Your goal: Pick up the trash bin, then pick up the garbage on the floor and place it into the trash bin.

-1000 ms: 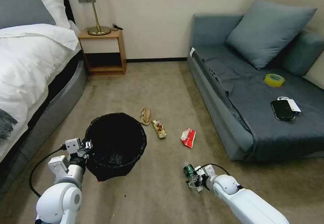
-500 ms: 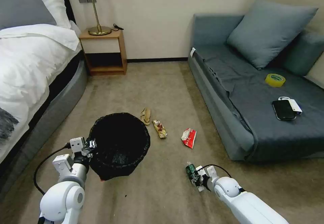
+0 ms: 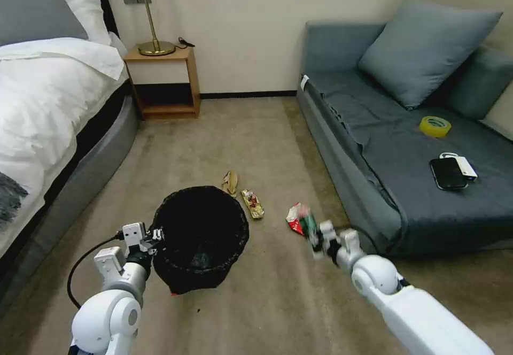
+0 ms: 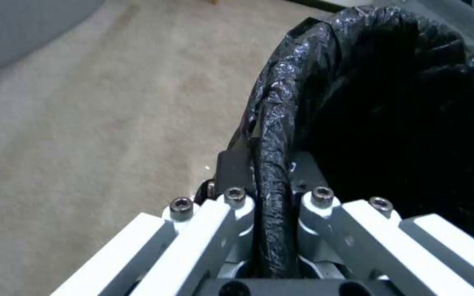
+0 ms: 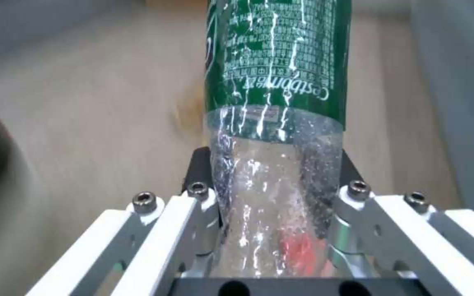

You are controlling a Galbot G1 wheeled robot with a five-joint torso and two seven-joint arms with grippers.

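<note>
The trash bin (image 3: 200,237), round and lined with a black bag, is held at its near-left rim by my left gripper (image 3: 155,236). In the left wrist view the gripper (image 4: 270,164) is shut over the crinkly rim of the trash bin (image 4: 391,102). My right gripper (image 3: 316,233) is raised above the carpet, shut on the green plastic bottle (image 3: 306,220). The right wrist view shows the gripper (image 5: 273,176) clamping the clear upper part of the bottle (image 5: 275,82). Other garbage lies on the floor: a red-and-white wrapper (image 3: 293,217) partly behind the bottle, a snack wrapper (image 3: 252,203) and a tan scrap (image 3: 230,183).
A bed (image 3: 48,109) runs along the left, with a nightstand (image 3: 163,82) and a lamp (image 3: 152,23) by the wall. The grey sofa (image 3: 374,146) on the right carries a yellow tape roll (image 3: 434,126), a black phone (image 3: 448,173) and a white box (image 3: 466,167). Open carpet lies between them.
My right gripper has lifted the green bottle off the floor and carried it up and away from me. The left gripper has shifted the bin slightly to the right.
</note>
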